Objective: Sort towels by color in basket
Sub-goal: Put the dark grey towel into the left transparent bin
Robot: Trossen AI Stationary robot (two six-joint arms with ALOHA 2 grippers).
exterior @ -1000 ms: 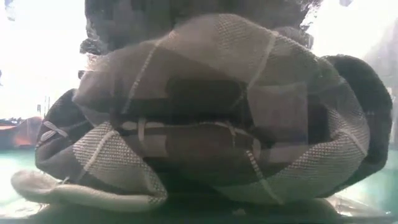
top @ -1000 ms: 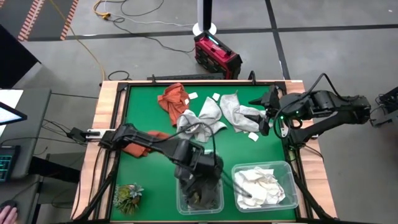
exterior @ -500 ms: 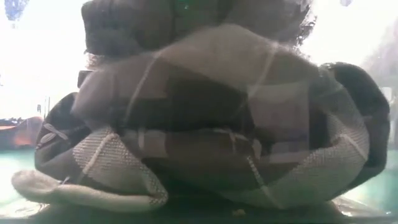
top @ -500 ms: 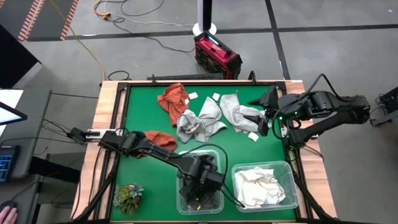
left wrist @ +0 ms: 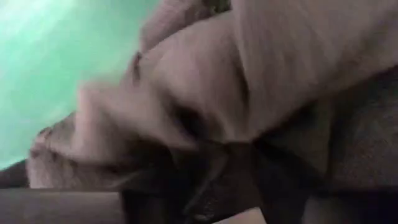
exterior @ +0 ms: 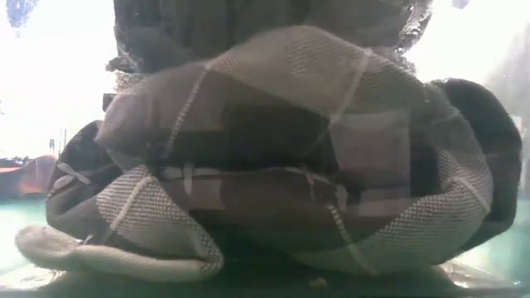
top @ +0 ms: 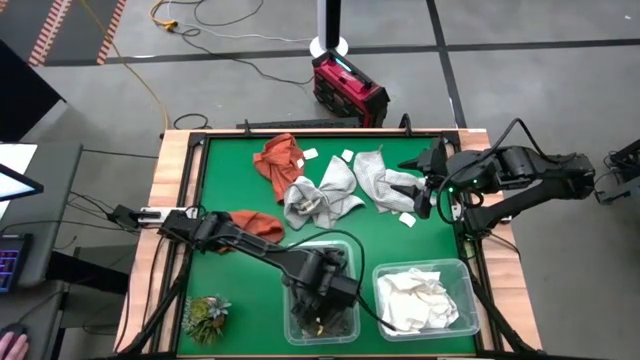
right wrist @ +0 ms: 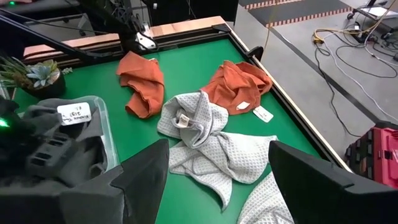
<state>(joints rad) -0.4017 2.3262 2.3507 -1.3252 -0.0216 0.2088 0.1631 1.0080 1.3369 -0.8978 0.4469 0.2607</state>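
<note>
Sorting is partly done: dark towels (top: 325, 318) and white towels (top: 420, 298) lie binned, orange (top: 280, 158) and light grey towels (top: 325, 192) remain on the worktop (top: 230, 190); the left gripper (top: 322, 300) is over the dark bin, and the right gripper (top: 425, 195) waits with fingers spread.

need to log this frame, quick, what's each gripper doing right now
Left gripper: down in the bin of dark towels; open or shut cannot be told.
Right gripper: open, empty, above the light grey towels.

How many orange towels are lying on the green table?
2: one orange towel near the far edge, the other nearer the left side, beside the left arm. More might be hidden under others.
</note>
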